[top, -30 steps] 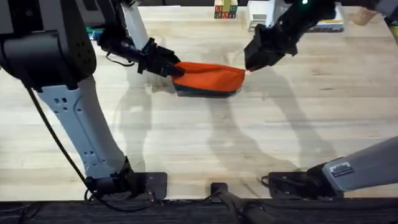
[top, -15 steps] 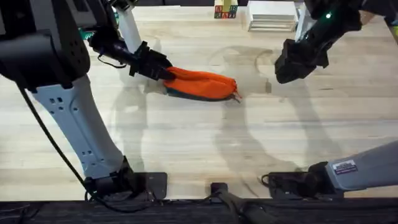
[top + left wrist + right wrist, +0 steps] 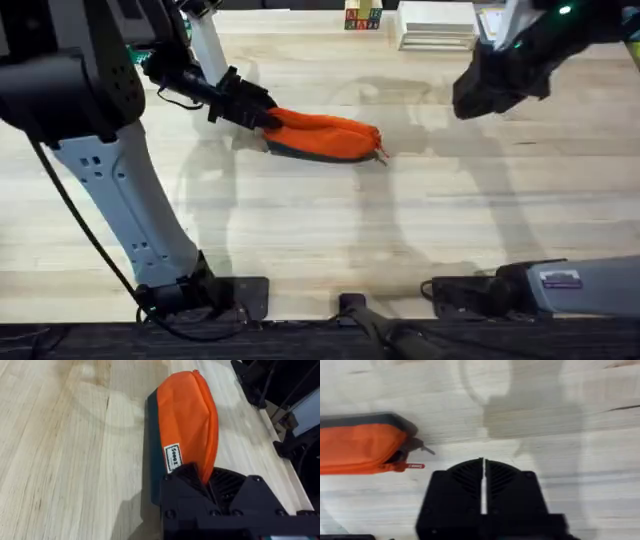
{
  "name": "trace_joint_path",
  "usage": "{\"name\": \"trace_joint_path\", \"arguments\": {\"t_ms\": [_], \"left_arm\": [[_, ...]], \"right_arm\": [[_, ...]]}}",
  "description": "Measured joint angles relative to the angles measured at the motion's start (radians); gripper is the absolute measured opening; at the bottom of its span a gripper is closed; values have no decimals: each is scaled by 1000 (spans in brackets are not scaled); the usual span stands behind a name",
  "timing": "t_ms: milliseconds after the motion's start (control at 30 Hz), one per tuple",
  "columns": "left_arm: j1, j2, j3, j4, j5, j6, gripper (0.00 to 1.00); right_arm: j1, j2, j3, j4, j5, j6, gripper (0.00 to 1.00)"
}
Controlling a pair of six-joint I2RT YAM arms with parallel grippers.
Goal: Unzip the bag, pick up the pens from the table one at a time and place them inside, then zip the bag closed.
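Note:
The orange bag [image 3: 325, 137] lies on the table [image 3: 330, 230] left of centre, with its dark lower edge toward the front. My left gripper [image 3: 258, 112] is shut on the bag's left end; the left wrist view shows the fabric of the bag [image 3: 185, 420] pinched in that gripper [image 3: 207, 482]. The right gripper [image 3: 478, 98] hovers off to the right, well apart from the bag, with its fingers shut on nothing [image 3: 482, 480]. The right wrist view shows the bag's [image 3: 360, 450] right end with a small zipper pull [image 3: 412, 465]. The pens are out of view.
Coloured blocks [image 3: 362, 17] and a white stack [image 3: 435, 25] sit along the table's far edge. Bare wood stretches across the middle and front of the table between the two arm bases.
The right gripper let go of the bag's right end and drew away to the right. The bag shifted slightly left and slumped lower. My left gripper kept its hold.

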Motion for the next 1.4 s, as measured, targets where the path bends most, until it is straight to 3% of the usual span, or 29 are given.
{"name": "trace_joint_path", "arguments": {"t_ms": [33, 67, 100, 167, 200, 333, 567, 600, 633, 767, 833, 1000, 1200, 1367, 1400], "left_arm": [[0, 0, 0, 0, 0, 0, 44], [0, 0, 0, 0, 0, 0, 44], [0, 0, 0, 0, 0, 0, 44], [0, 0, 0, 0, 0, 0, 44], [0, 0, 0, 0, 0, 0, 44], [0, 0, 0, 1, 0, 0, 44], [0, 0, 0, 1, 0, 0, 44], [0, 0, 0, 1, 0, 2, 104], [0, 0, 0, -1, 1, 0, 240], [0, 0, 0, -2, 4, 0, 882], [-2, 0, 0, 15, 4, -5, 985], [-2, 0, 0, 67, 5, -4, 992], [-2, 0, 12, 32, 32, 2, 996], [-1, 0, 108, -13, 54, 27, 996], [5, 0, 167, -14, 58, 31, 996]], "right_arm": [[0, -22, 0, 0, 1, 1, 144], [0, -47, 0, -1, 0, 1, 297], [0, -111, 0, -2, 0, 1, 712], [0, -150, 0, -2, 1, -2, 963], [0, -167, 0, -3, 1, -2, 988], [0, -242, 0, -3, 1, -2, 997], [0, -269, 0, -5, 0, -2, 998], [0, -269, 0, -5, 1, -2, 998], [0, -269, 0, -5, 1, -2, 998], [0, -269, 0, -5, 1, -2, 998], [0, -269, 0, -5, 1, -2, 997], [0, -269, 0, -6, 0, -2, 997], [0, -269, 0, -6, 1, -2, 998], [0, -269, 0, -6, 1, -2, 998], [0, -269, 0, -6, 1, -2, 998]]}}
